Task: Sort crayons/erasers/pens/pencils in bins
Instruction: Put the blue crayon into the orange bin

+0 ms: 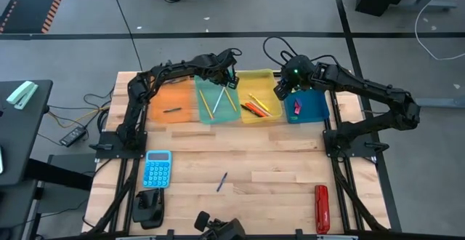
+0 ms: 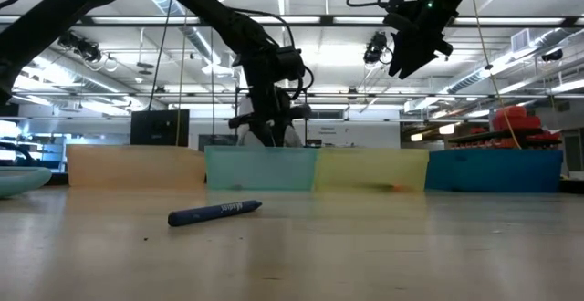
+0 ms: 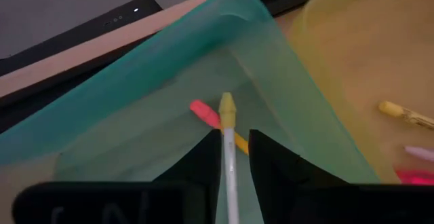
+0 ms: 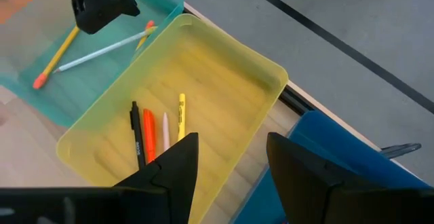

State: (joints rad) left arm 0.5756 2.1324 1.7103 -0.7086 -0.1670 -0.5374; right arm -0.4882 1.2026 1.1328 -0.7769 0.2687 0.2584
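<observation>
The left claw (image 1: 229,79) is held over the far corner of the teal bin (image 1: 205,113), its fingers (image 3: 203,159) part open above a pale pencil (image 3: 229,163) lying in the bin. Two more pencils, both yellow, are seen inside that teal bin. The right claw (image 1: 280,92) is raised above the gap between the yellow bin (image 1: 270,76) and the dark blue bin (image 1: 318,109), with its fingers (image 4: 166,166) part open and nothing between them. In the yellow bin a black pen (image 4: 135,136), an orange crayon (image 4: 149,139), a pale stick (image 4: 165,132) and a yellow crayon (image 4: 182,115) are laid side by side. A dark pen (image 1: 172,110) is lying in the orange bin (image 1: 156,94), and a pink eraser (image 1: 296,109) in the dark blue bin. A blue crayon (image 1: 221,182) is left on the bare counter (image 1: 276,160), well apart from the bins. A light-blue calculator (image 1: 157,169) and a red tool (image 1: 321,209) are set nearer the front edge.
</observation>
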